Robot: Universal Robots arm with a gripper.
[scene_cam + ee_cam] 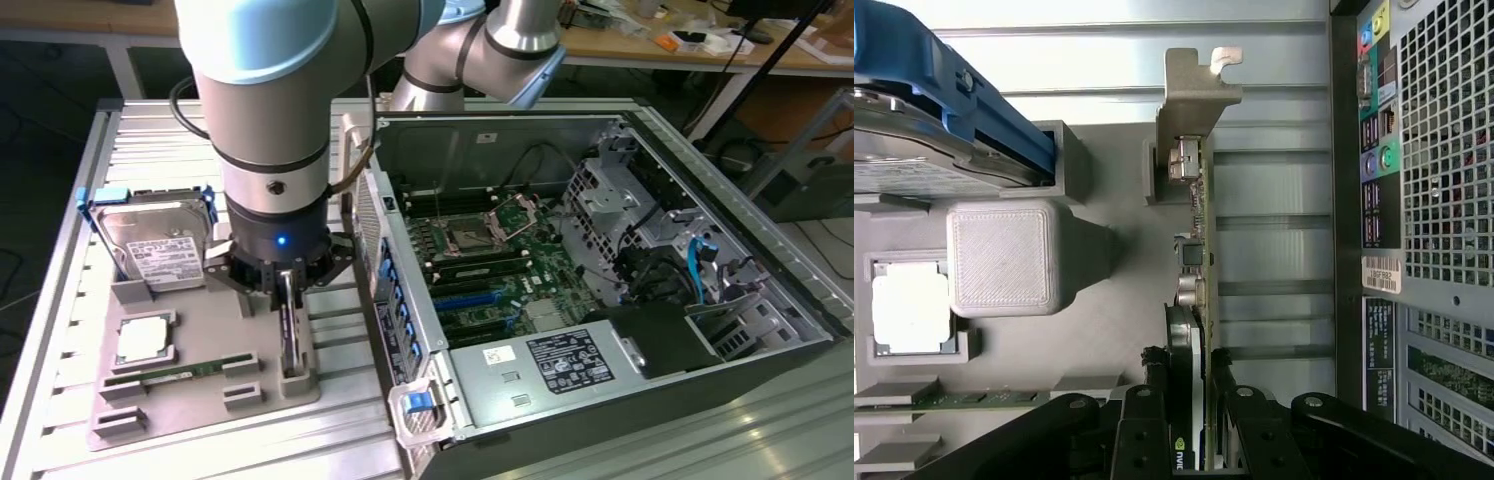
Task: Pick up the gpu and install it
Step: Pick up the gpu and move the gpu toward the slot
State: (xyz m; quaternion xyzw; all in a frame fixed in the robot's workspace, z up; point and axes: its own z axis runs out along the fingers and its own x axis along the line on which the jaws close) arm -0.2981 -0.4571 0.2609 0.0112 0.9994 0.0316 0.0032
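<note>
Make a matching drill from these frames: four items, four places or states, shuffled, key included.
1 gpu
2 hard drive
3 processor
4 computer case

A lies flat in the tray
B side open
C on edge in the tray, gripper shut on it
D stands tilted

Pairs: 1-C, 2-D, 3-A, 4-B

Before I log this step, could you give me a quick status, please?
Gripper shut on gpu, from above. It stands on edge in grey tray, not lifted. Nothing blocking; hard drive stands apart.
</note>
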